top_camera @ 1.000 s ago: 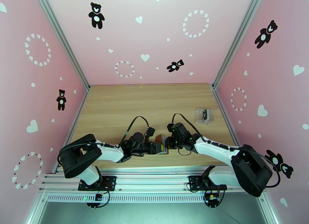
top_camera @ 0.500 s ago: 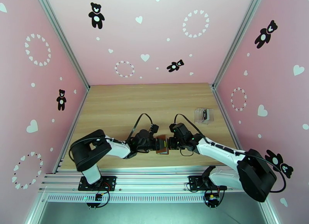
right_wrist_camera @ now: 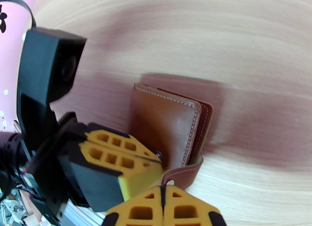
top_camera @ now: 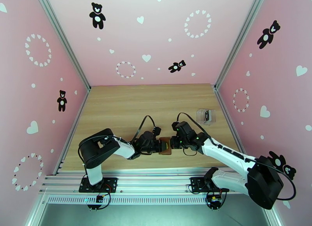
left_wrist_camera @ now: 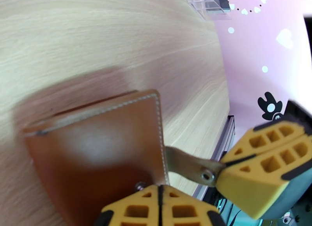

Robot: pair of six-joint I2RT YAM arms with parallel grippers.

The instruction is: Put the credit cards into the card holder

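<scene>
Brown card holder [top_camera: 165, 146], folded, sat at the near middle of the table [top_camera: 148, 102] — left gripper [left_wrist_camera: 159, 189] shut with its tips on the cover by the snap stud, right gripper [right_wrist_camera: 163, 189] clamped on its snap tab [left_wrist_camera: 187, 166].

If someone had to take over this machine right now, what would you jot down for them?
Left gripper: shut, tips on the card holder's cover by the snap stud.
Right gripper: shut on its snap tab.
Card holder: folded, between both grippers, near middle of the table.
Cards: one dark card seems to stand in the clear box, far right.
Done: holder folded shut.
To do: fasten the snap tab.
</scene>
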